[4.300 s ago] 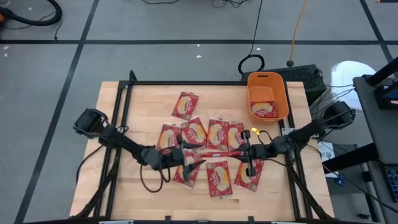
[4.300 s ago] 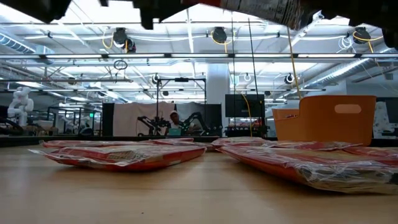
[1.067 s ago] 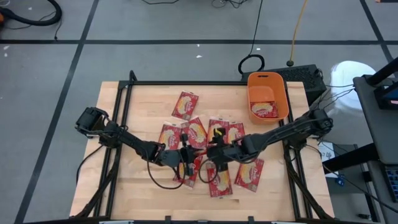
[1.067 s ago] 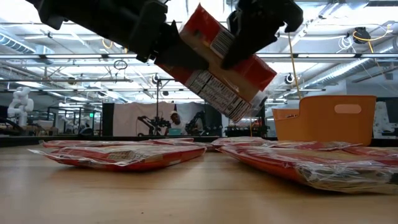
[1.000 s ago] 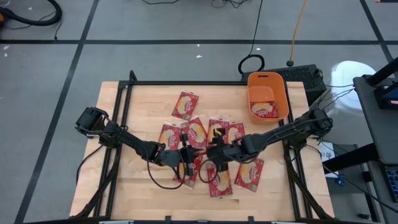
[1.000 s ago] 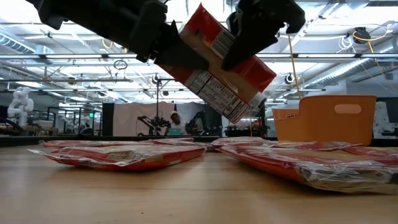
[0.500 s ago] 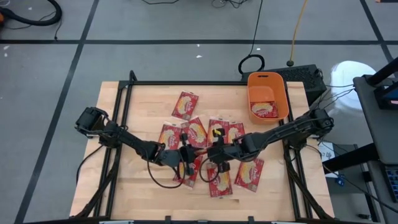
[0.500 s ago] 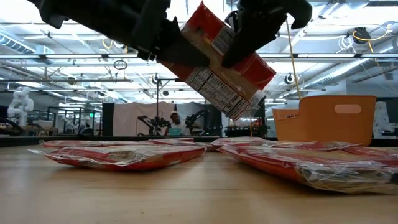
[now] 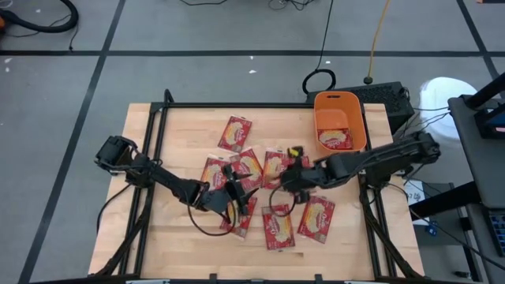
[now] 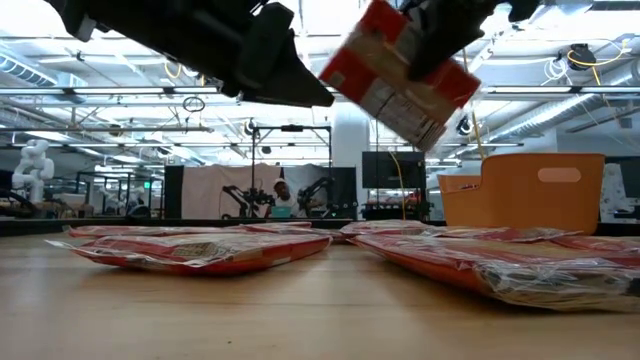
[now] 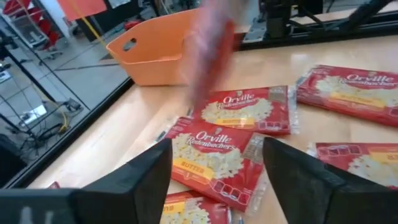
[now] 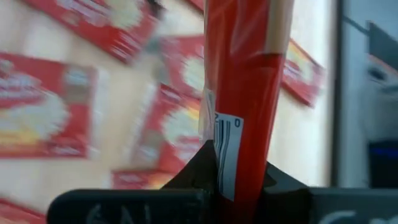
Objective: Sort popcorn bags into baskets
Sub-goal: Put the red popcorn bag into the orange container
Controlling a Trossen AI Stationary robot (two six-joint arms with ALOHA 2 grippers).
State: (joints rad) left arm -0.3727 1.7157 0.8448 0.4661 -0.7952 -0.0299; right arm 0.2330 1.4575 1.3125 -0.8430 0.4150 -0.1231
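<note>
Popcorn bag (image 10: 400, 70) aloft above mid-tabletop (image 9: 173, 138), pinched edge-on in my right hand (image 9: 286, 180). Other popcorn bags (image 9: 237, 134) scattered flat below. Orange basket (image 9: 339, 102) at far right corner, one bag inside. My left hand (image 9: 233, 197), fingers spread, empty, hovers beside.

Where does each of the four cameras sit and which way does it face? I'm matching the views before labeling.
High view: above the table, looking straight down; both arms, the orange bin.
Low view: at table height, looking level into the room; both grippers overhead, the right gripper shut on a popcorn bag.
Left wrist view: past the open left gripper toward packets and bin.
Right wrist view: along its fingers clamping the bag, table below.
Shared: the held bag and the bin.
</note>
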